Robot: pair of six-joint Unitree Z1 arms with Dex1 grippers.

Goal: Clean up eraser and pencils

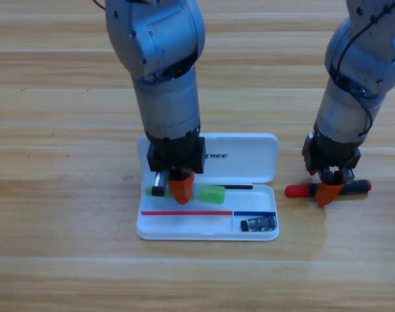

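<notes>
Green pencil (210, 193) under L tool (180, 190); R tool (328, 193) on red-black pencil (327, 189).

Robot lab: wooden table (54, 195), grey arms (165, 97)

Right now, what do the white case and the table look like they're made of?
The white case looks like smooth moulded plastic: uniform white, rounded corners, a soft sheen on its open lid. The table looks like wood or a wood-look laminate: long grain lines and plank seams, with a light gloss; which one I cannot tell.
</notes>
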